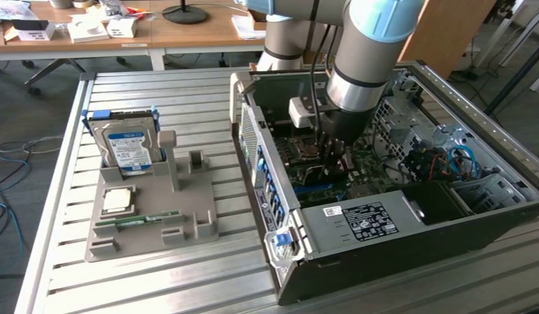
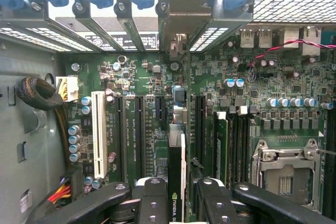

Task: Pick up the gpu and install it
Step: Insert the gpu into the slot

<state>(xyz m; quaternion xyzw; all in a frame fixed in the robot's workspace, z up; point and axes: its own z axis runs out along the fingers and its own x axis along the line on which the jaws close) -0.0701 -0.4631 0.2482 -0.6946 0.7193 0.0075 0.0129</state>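
The gpu (image 2: pixel 176 182) shows edge-on as a thin dark card with a green logo, standing on edge over the green motherboard (image 2: pixel 142 77). It lies in line with the long black expansion slots (image 2: pixel 139 129). A metal bracket (image 2: pixel 184 14) sits ahead of it at the case's rear slot openings. My gripper (image 2: pixel 177 205) is shut on the card, one black finger (image 2: pixel 152 198) pressed on each side. In the exterior view my gripper (image 1: pixel 335 160) reaches down inside the open computer case (image 1: pixel 383 222).
Around the card are a white slot (image 2: pixel 98 132), memory slots, the CPU socket (image 2: pixel 286 174) and a cable bundle (image 2: pixel 37 95). Beside the case, a grey fixture (image 1: pixel 191 216) holds a hard drive (image 1: pixel 130 147), a processor (image 1: pixel 120 199) and a green memory stick (image 1: pixel 139 219).
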